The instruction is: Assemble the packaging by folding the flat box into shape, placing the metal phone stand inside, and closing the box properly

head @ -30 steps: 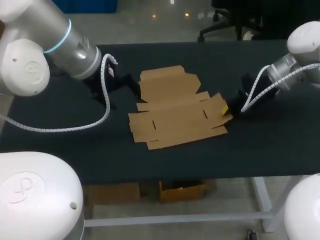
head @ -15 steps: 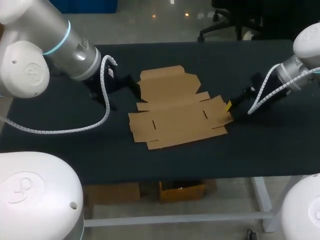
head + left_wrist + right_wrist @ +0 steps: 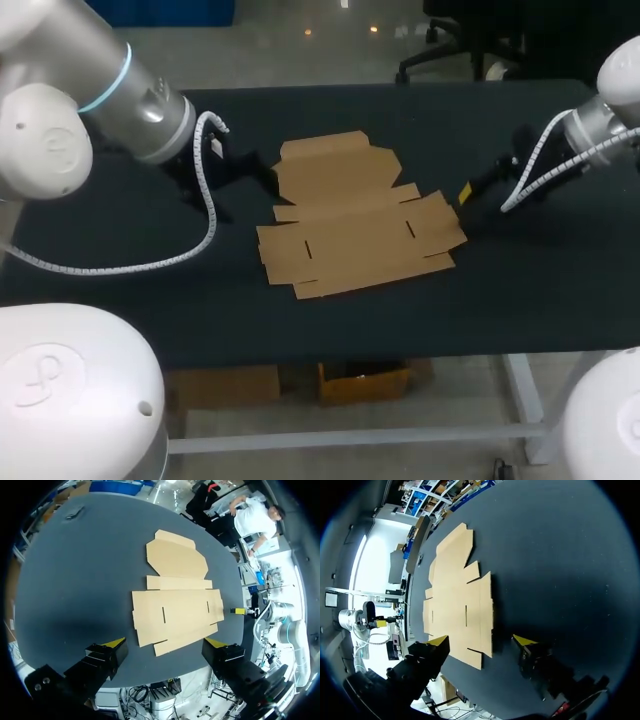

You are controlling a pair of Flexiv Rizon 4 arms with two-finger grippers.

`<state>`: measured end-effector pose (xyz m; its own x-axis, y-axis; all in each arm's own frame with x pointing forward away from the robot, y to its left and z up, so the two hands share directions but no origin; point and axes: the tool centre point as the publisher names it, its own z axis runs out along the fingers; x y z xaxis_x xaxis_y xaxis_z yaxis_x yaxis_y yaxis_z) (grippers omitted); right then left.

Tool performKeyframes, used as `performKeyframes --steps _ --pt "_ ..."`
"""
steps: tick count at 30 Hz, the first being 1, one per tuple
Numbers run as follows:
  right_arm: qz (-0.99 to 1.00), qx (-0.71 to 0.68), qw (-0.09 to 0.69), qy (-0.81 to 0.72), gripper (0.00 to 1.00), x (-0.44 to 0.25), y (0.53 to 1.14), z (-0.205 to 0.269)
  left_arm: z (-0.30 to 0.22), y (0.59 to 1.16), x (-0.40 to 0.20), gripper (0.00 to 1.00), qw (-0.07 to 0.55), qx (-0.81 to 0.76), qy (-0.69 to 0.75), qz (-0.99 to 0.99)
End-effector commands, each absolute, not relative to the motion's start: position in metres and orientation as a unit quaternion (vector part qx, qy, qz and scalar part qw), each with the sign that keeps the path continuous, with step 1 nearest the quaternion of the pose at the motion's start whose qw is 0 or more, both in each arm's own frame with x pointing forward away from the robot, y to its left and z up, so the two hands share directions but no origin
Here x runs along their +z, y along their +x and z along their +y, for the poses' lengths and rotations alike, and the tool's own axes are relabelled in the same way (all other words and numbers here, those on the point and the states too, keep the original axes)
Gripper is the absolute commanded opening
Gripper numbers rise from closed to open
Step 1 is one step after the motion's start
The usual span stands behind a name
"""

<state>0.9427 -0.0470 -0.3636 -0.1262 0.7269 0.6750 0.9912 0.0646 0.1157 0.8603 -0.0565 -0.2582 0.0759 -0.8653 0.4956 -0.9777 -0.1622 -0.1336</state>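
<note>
While the box (image 3: 355, 215) lies flat and unfolded at the middle of the table (image 3: 330, 320), the left gripper (image 3: 165, 642) hangs by its far left edge; its fingers are spread wide, holding nothing; whether they touch the cardboard I cannot tell. Just right of the box's right flap sits the right gripper (image 3: 481, 640); its fingers too stand wide apart and empty.
</note>
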Motion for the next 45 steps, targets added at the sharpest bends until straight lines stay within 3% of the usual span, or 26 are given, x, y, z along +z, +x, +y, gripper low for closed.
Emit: performKeyframes --steps 1,5,9,16,45 --pt "-0.697 -0.282 0.244 -0.613 0.74 -0.368 0.959 -0.05 -0.05 0.856 -0.26 1.0 0.123 0.244 0.723 -0.635" --pt "-0.7 -0.275 0.244 -0.612 0.5 -0.372 0.968 -0.048 -0.05 0.853 -0.261 1.0 0.126 0.246 0.722 -0.634" --pt "-0.7 -0.271 0.246 -0.613 0.45 -0.38 0.974 -0.046 -0.05 0.851 -0.261 1.0 0.128 0.25 0.72 -0.635" --pt "-0.697 -0.277 0.254 -0.611 0.47 -0.391 0.978 -0.043 -0.05 0.854 -0.258 1.0 0.134 0.251 0.716 -0.638" --pt "-0.681 -0.305 0.288 -0.6 0.34 -0.412 0.99 -0.008 -0.045 0.85 -0.257 1.0 0.132 0.256 0.719 -0.632"
